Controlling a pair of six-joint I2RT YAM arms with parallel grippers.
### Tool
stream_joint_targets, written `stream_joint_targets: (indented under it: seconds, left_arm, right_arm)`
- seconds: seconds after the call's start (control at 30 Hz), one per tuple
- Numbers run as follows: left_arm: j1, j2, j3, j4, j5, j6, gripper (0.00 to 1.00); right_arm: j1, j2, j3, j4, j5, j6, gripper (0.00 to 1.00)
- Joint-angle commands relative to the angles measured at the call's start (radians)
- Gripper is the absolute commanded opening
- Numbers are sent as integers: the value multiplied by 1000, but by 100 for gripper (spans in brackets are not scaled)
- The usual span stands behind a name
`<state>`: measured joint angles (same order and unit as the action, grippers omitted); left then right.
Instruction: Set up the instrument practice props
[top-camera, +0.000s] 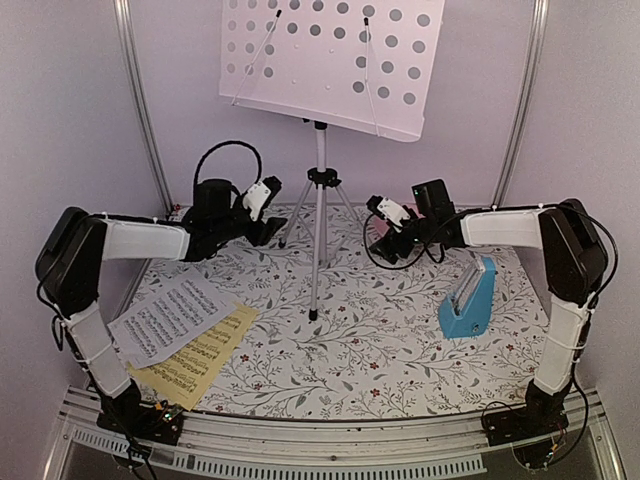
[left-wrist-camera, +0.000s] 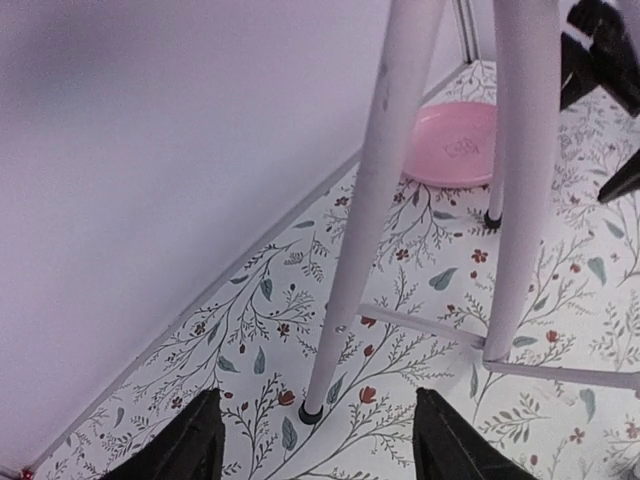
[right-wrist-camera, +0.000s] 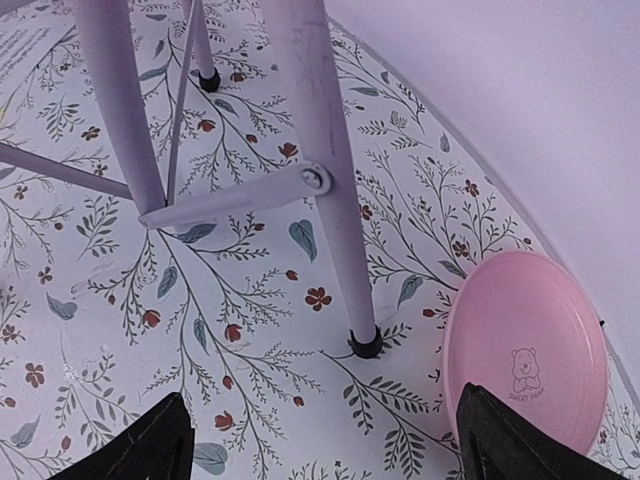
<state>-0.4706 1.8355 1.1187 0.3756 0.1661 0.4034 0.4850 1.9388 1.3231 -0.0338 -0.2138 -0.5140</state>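
Because the top view cuts off the upper edge of its perforated pale desk (top-camera: 320, 65), the silver tripod music stand (top-camera: 319, 190) shows only in part. It stands upright at the back middle of the floral-print tablecloth (top-camera: 380, 350), between the two arms. The left gripper (left-wrist-camera: 315, 452) hangs low by one stand leg, spread wide and holding nothing; only its dark tips show. The right gripper (right-wrist-camera: 330, 450) is likewise wide apart and empty, near another leg's rubber foot. A pink round plate (right-wrist-camera: 525, 350) lies by the wall behind the legs, its lower edge hidden by a fingertip. It bears a small bear drawing over writing too small to read. At the near left the white sheet of music (top-camera: 170, 315) overlaps and hides part of the yellow sheet of music (top-camera: 205, 365), their printed staves too fine to read. The small blue pyramid metronome (top-camera: 468, 300) stands at the right, its face hard to make out.
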Motion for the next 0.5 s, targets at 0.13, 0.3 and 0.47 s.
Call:
stream_joint_targets:
  seconds: [0.13, 0.3, 0.47]
  left_arm:
    - [-44, -197, -149, 15, 22, -276, 67]
    - [-85, -247, -223, 17, 102, -318, 67]
    - [-94, -286, -305, 61, 217, -389, 68]
  right_arm:
    - [1, -77, -22, 83, -141, 115, 95]
    - [-1, -72, 18, 102, -219, 173, 95]
    - [0, -39, 73, 107, -290, 216, 93]
